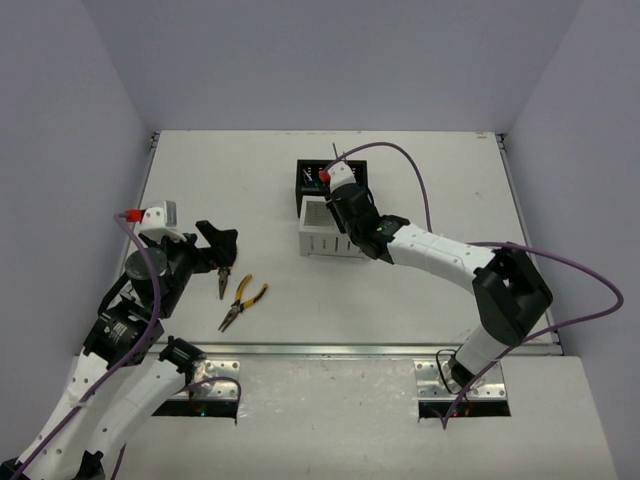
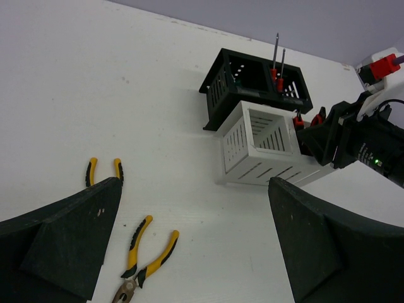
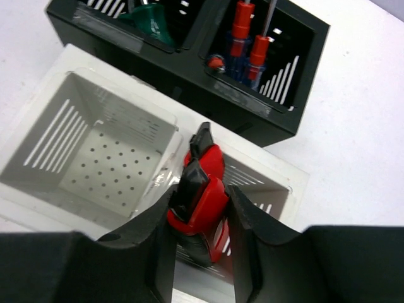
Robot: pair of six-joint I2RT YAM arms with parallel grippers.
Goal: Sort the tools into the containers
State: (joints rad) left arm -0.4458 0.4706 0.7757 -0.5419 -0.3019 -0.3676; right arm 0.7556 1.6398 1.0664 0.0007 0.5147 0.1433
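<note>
The right gripper [image 3: 199, 221] has its jaws pinching a red-and-black utility knife [image 3: 202, 197] by its flanks, inside the white box's [image 3: 44, 145] right-hand compartment beside a second knife [image 3: 207, 151]. Its long axis is near upright, black tip up. The left gripper's [image 2: 194, 208] jaws are spread wide above the bench [image 2: 76, 82]

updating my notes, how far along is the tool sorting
Done: screwdrivers stand in the black box, and one utility knife sits in the white box. In hand: the right fingers clamp a second knife over the same box. Left: two pliers lie on the table by the open left fingers.
</note>
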